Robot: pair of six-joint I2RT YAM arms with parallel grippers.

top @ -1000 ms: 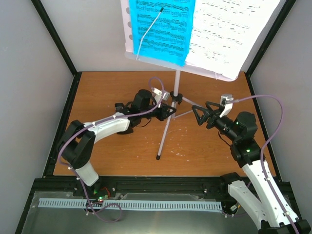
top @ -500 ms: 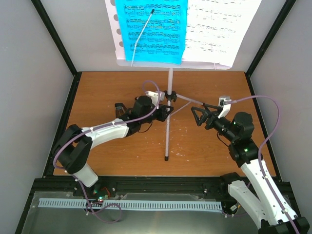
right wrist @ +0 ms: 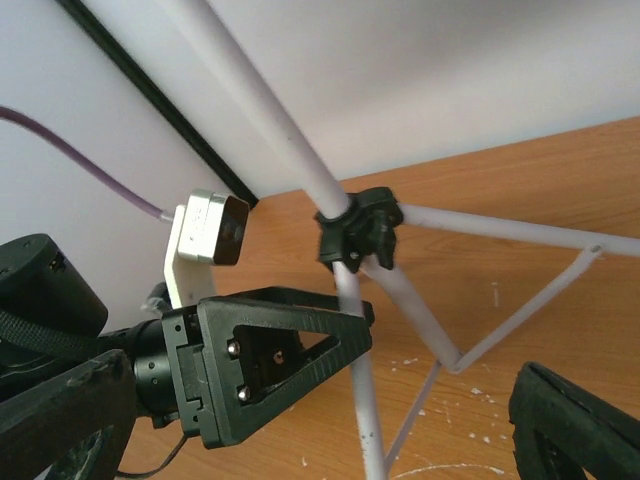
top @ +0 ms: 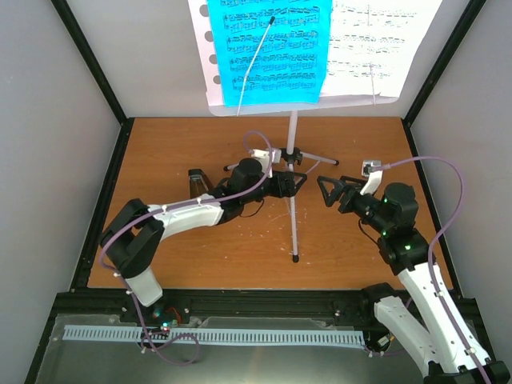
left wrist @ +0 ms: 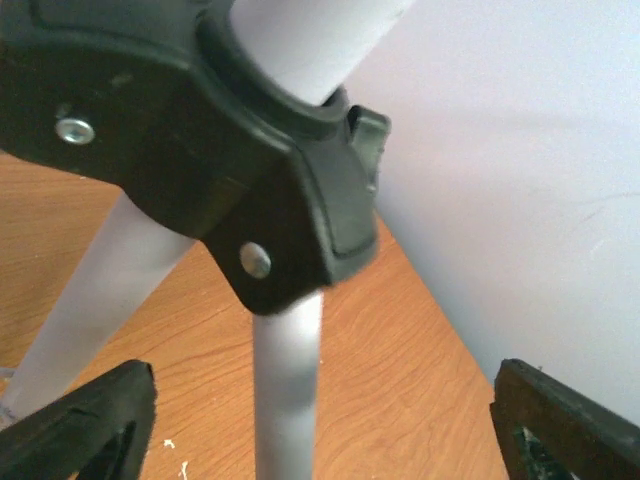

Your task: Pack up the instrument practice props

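Shifted rightward just now, the music stand (top: 294,216) is judged light but top-heavy, best gripped at its hub (left wrist: 250,190), beside which the jaws of the left gripper (top: 294,182) and right gripper (top: 324,190) are spread open.

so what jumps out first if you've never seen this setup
The silver music stand dominates the centre, its white desk at the top of the overhead view holding a teal folder beside white sheet music. Next, the left gripper, jaws open around a tripod leg, and the right gripper, open just beside it.
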